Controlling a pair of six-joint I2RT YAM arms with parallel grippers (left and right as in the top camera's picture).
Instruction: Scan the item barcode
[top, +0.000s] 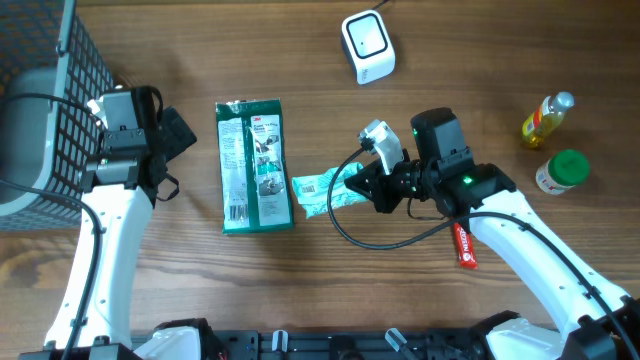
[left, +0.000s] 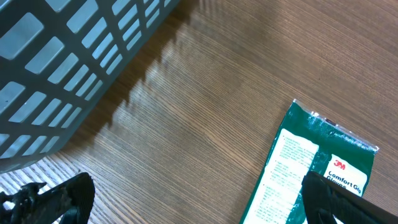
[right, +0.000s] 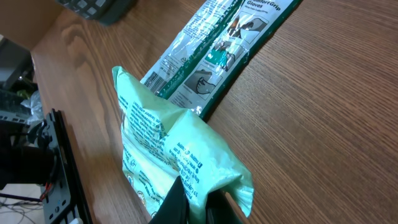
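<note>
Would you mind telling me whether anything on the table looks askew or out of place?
The pale green packet is bunched and creased where the right gripper pinches its end, so its print is buckled rather than flat. The glove pack lies flat; nothing else stands out.

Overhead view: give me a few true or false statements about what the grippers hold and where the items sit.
1. The right gripper is shut on the light green packet. True.
2. The left gripper holds the dark green glove package. False: it is open and empty, beside the package.
3. The white scanner sits apart from both grippers. True.
4. The yellow bottle is inside the basket. False: it lies on the table on the robot's right, near the green-lidded jar.
</note>
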